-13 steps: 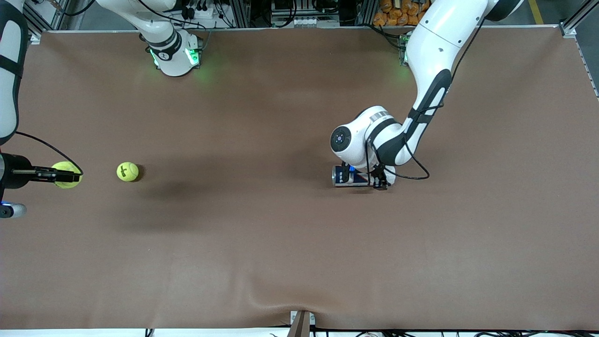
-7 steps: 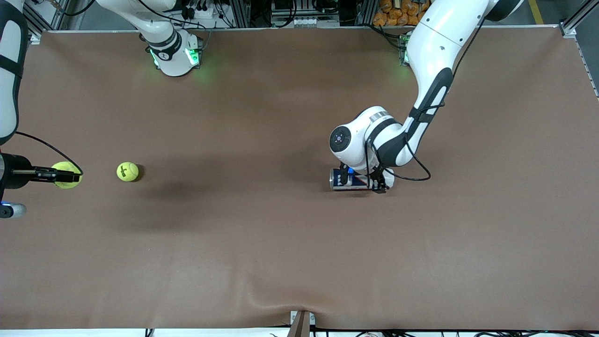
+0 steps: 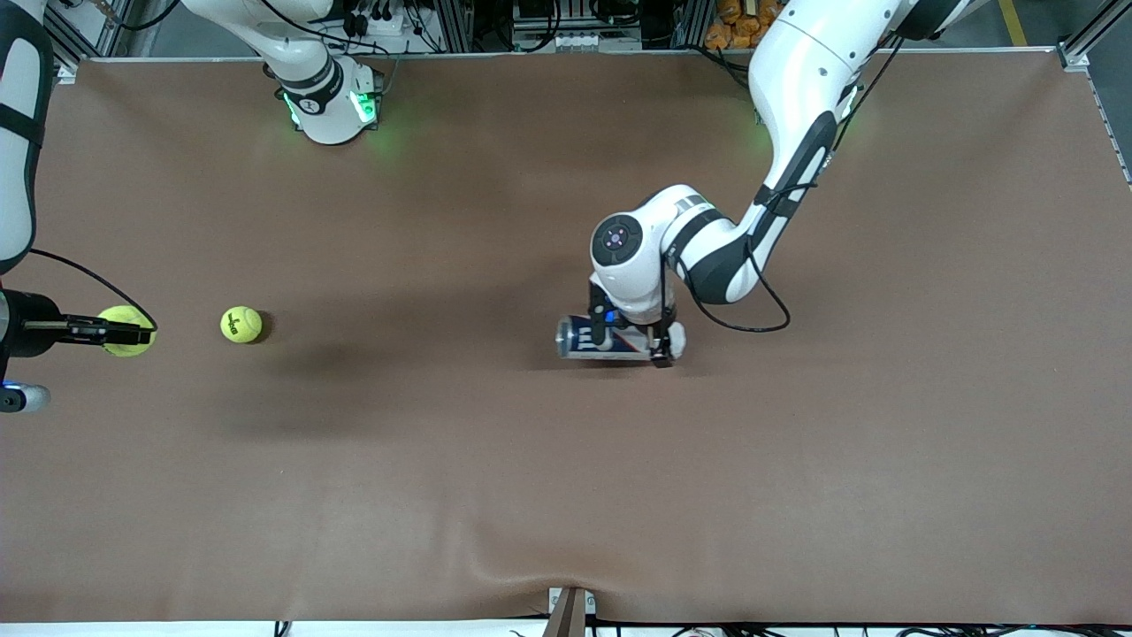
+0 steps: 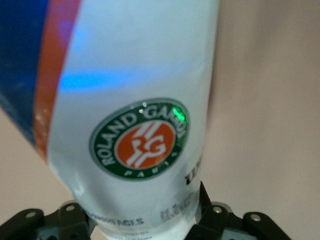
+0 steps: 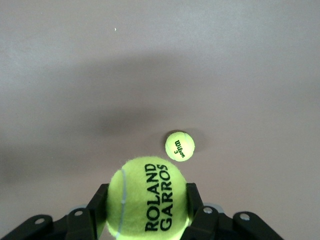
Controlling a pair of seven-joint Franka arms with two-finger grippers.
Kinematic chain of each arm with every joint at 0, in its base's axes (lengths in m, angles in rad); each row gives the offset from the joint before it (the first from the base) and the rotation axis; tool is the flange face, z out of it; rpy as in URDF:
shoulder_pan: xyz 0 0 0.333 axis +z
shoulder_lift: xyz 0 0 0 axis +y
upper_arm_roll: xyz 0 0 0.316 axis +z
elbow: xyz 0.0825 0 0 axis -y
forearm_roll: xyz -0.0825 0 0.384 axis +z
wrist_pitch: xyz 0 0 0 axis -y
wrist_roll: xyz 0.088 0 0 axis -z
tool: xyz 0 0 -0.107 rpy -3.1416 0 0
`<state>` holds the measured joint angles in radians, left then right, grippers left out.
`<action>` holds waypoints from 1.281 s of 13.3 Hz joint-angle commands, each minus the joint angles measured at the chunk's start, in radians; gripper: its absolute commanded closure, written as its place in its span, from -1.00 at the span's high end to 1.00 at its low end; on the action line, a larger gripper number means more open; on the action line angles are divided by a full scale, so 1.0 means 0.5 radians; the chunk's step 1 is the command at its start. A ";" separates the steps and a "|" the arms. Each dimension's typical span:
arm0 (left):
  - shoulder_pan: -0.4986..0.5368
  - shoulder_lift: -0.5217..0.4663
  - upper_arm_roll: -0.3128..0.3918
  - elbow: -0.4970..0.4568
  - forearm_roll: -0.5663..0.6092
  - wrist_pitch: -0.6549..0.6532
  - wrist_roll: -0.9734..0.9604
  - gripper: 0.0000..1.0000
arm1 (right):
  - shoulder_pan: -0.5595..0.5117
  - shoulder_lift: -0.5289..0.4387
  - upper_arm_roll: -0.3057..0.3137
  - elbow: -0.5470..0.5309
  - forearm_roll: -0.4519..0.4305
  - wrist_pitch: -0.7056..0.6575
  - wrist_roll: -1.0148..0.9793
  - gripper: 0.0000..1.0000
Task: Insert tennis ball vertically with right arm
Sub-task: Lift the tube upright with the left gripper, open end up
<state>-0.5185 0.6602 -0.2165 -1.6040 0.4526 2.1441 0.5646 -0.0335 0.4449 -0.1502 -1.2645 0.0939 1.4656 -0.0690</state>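
Yellow tennis ball (image 3: 126, 330) clamped in right claw (image 3: 133, 333) at table edge; left claw (image 3: 630, 341) clamped on can (image 3: 588, 338) mid-table

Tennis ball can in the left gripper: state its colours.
The can is white with blue and orange bands; clearest in the left wrist view.

right pincer (image 5: 145, 220) clamped on a ball at its worktop end, left pincer (image 3: 630, 341) gripping a can, arm bent low mid-worktop
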 commanded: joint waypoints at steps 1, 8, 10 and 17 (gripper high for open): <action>-0.021 0.045 0.000 0.100 -0.128 0.212 -0.068 0.49 | -0.016 -0.019 0.024 0.016 0.015 -0.014 0.034 -1.00; -0.125 0.097 0.004 0.100 -0.347 0.927 -0.371 0.48 | 0.140 0.000 0.033 0.010 0.088 0.118 0.506 -1.00; -0.159 0.146 0.004 0.097 -0.344 1.132 -0.463 0.48 | 0.180 0.003 0.033 0.010 0.088 0.124 0.616 -1.00; -0.184 0.422 0.007 0.079 -0.350 2.141 -0.669 0.47 | 0.184 0.058 0.030 -0.002 0.110 0.253 0.623 -1.00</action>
<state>-0.6052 0.8159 -0.2173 -1.5811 0.2949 3.0816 0.2478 0.0637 0.4554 -0.1353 -1.2678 0.1305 1.5579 0.2276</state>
